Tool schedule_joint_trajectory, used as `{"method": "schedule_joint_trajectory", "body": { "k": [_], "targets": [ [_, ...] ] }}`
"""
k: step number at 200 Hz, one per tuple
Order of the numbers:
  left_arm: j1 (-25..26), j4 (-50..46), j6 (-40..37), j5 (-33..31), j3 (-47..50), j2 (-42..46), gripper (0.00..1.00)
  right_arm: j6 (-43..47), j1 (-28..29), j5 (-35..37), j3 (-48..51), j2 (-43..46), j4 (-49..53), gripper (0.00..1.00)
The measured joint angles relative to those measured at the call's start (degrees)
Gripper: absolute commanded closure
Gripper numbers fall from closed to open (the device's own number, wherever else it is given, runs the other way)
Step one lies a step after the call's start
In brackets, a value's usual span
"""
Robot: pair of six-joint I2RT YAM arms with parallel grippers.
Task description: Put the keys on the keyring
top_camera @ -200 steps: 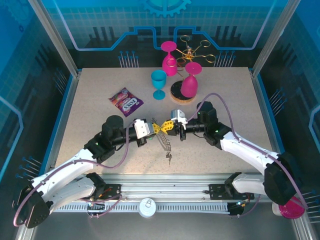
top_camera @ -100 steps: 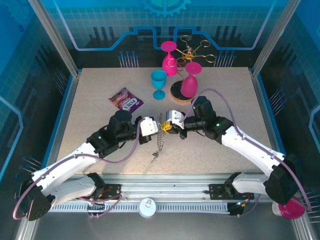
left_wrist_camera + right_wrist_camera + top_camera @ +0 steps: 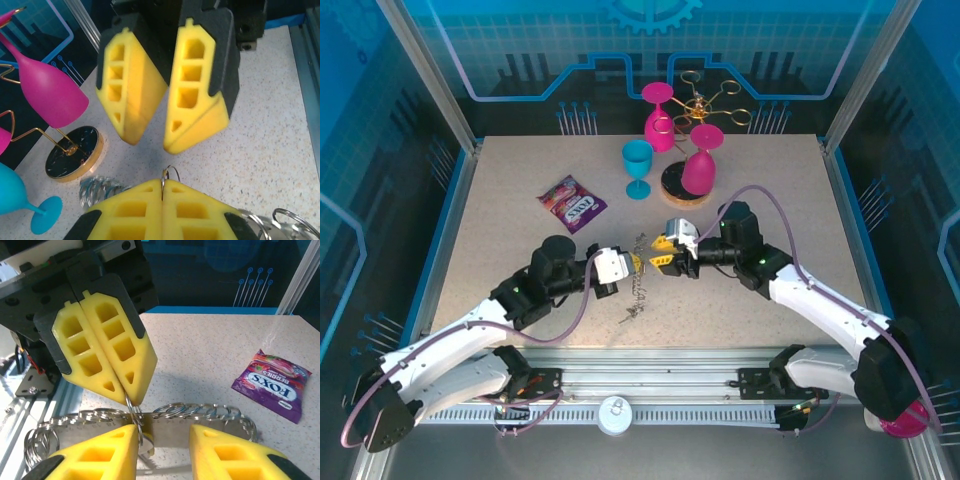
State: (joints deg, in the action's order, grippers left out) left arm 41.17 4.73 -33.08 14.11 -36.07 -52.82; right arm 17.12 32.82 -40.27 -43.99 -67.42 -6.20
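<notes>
The keyring (image 3: 200, 426) is a flat grey metal band fringed with several small split rings, hanging between the two grippers over the table's middle. My left gripper (image 3: 633, 263) is shut on one thin ring (image 3: 168, 176) of it, the pads (image 3: 125, 375) pinching the wire. My right gripper (image 3: 162, 435) faces it, open, its fingers (image 3: 192, 100) just right of the band, clear of it and the pinched ring. Chain links (image 3: 638, 290) trail down from the grippers to a small key (image 3: 627, 315) hanging above the table. A metal key blade (image 3: 150, 467) shows below the band.
A purple candy packet (image 3: 572, 203) lies at the back left. Behind the grippers stand a blue goblet (image 3: 638, 165), two pink goblets (image 3: 700, 165), a gold wire stand (image 3: 705, 100) and a round dark disc (image 3: 72, 160) with a gold rim.
My right gripper has opened from shut and drawn slightly back to the right. The left gripper stays shut on the ring; the dangling chain and key have swung lower and to the left.
</notes>
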Motion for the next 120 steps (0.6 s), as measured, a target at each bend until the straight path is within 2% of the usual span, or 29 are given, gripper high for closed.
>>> {"method": "schedule_joint_trajectory", "body": {
  "k": [42, 75, 101, 120],
  "targets": [
    [0.0, 3.67, 1.68, 0.68, 0.04, 0.0, 1.0, -5.2, -0.35, -5.03, 1.4, -1.81, -8.07, 0.69],
    [0.0, 4.68, 1.92, 0.76, 0.04, 0.0, 1.0, -7.37, -0.74, -6.97, 2.03, -2.82, -11.87, 0.76],
    [0.0, 5.09, 2.8, 0.94, 0.04, 0.0, 1.0, -8.15, -0.74, -7.93, 2.03, -3.5, -13.05, 0.85],
    [-0.02, 5.79, 3.26, 0.9, 0.28, 0.0, 1.0, -8.2, -0.74, -8.61, 2.03, -3.8, -13.46, 0.98]
  ]
}}
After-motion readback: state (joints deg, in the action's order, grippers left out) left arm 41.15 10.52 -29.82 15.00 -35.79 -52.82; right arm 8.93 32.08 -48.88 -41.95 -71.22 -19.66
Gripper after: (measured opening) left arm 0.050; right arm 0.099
